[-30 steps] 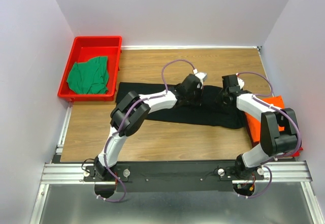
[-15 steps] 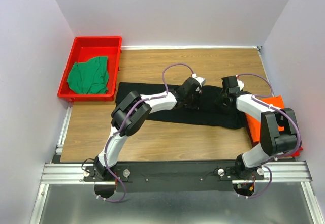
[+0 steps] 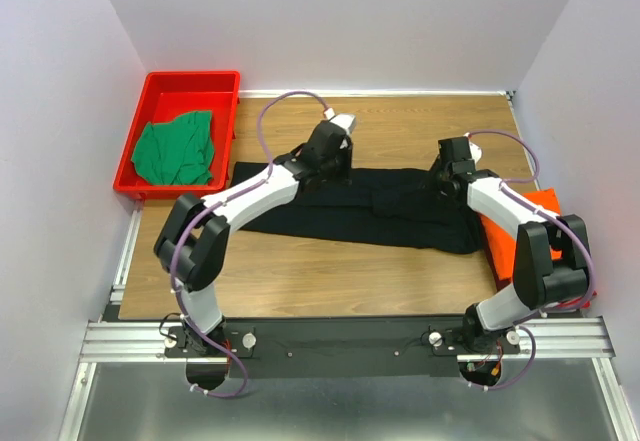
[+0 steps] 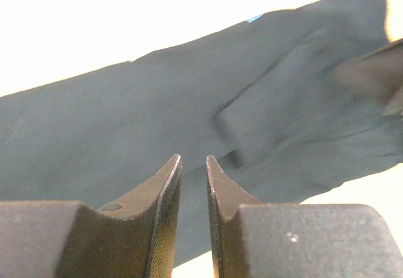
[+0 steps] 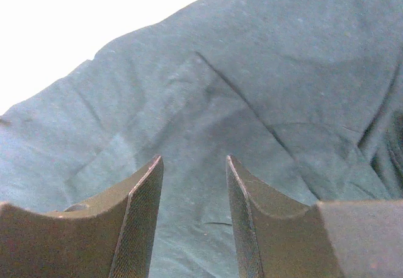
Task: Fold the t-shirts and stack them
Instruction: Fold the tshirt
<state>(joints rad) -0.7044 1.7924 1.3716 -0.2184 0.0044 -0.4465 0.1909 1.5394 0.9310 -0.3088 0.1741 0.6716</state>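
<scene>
From the top view, you had the black t-shirt (image 3: 390, 216) lying as a long, creased band across the wooden surface (image 3: 300, 271). The left tool (image 3: 328, 168) stood over the shirt's far edge towards its left end, and the right tool (image 3: 446, 185) over its right end. The orange t-shirt (image 3: 545, 203) lay at the right edge of the surface, partly hidden under the right arm. The green t-shirt (image 3: 178, 151) sat crumpled in the red tray (image 3: 190, 81) at the far left.

In the left wrist view, your left tool (image 4: 193, 158) had its jaws only a narrow slit apart, with nothing between them. The black t-shirt (image 4: 126, 114) lay below, with a small blue tag (image 4: 255, 18) at its edge.

In the right wrist view, your right tool (image 5: 193, 159) was spread wider and gripped nothing, with wrinkled black cloth (image 5: 283, 70) beneath it.
</scene>
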